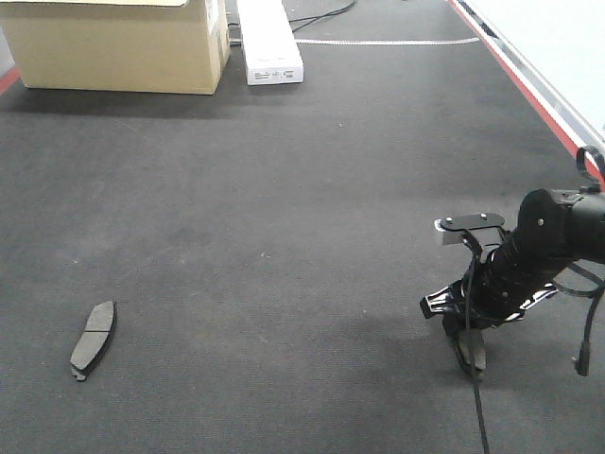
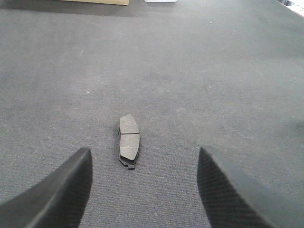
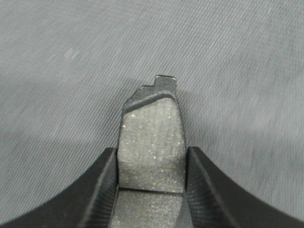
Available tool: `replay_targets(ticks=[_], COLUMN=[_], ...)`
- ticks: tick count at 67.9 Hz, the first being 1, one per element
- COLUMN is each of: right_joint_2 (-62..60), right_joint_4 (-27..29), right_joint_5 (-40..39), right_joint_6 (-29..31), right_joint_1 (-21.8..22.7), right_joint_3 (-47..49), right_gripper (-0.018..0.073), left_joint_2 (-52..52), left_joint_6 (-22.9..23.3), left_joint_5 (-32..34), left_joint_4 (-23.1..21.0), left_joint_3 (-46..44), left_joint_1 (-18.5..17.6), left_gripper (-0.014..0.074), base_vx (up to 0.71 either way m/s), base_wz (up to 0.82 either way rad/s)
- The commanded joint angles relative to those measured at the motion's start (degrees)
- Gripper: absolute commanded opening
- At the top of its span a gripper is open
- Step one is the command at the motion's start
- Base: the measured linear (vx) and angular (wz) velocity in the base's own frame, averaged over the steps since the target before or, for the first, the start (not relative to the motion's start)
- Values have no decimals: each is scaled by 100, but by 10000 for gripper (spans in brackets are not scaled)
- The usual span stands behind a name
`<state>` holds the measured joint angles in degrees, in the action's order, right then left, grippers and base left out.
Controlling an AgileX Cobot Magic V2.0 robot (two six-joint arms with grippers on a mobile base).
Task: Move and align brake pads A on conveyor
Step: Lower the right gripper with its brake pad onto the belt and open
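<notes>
Right wrist-mounted: brake pad (image 3: 152,126) within right tool (image 3: 151,152)

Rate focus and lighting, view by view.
Front view: washed out at the top right, soft shadow on the belt under the right arm. Left wrist view: brake pad crisp, near jaws soft-edged. Right wrist view: gripped pad's grain sharp, belt behind slightly soft.

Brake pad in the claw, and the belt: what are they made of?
The brake pad looks like gritty pressed grey stuff, matte with tiny sparkly specks; its smoother backing tab is probably metal. The belt looks like dark felt or woven fabric: dull, fuzzy, finely ribbed.
</notes>
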<state>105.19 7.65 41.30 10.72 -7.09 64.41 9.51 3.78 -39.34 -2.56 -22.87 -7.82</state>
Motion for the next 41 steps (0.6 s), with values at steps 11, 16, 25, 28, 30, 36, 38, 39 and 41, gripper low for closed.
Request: replay_targets(ticks=[11, 16, 25, 28, 30, 36, 38, 39, 41], right_joint_2=[-325, -448, -845, -1043, -1173, -1650, -1807, -1847, -2048], right_joint_4=[-40, -40, -40, -29, -29, -29, -34, -34, -46], right_joint_5=[-200, -161, -126, -82, -77, -69, -69, -69, -81], right_joint_6=[-28, -28, -35, -35, -35, -28, -28, -28, -17], right_joint_1=[22, 22, 22, 22, 22, 22, 22, 22, 22], right_joint_3=[236, 236, 236, 231, 216, 107, 42, 42, -35], right_gripper=[363, 370, 369, 369, 369, 369, 369, 369, 369], left_joint_2=[73, 73, 73, 73, 73, 73, 73, 73, 73], left_joint_6=[10, 10, 10, 10, 10, 10, 10, 10, 10], left_joint_5=[394, 394, 394, 394, 394, 394, 394, 394, 394], left_joint_4=[-53, -53, -53, -53, -53, -53, -53, -53, -53], left_joint_3=[-126, -126, -126, -126, -126, -126, -126, -126, -126], left_joint_1=[-18, -18, -18, -18, -18, -18, -18, -18, -18], left_gripper=[460, 460, 460, 460, 460, 460, 460, 460, 460], base_vx=[0, 0, 0, 0, 0, 0, 0, 0, 0], base_wz=[0, 0, 0, 0, 0, 0, 0, 0, 0])
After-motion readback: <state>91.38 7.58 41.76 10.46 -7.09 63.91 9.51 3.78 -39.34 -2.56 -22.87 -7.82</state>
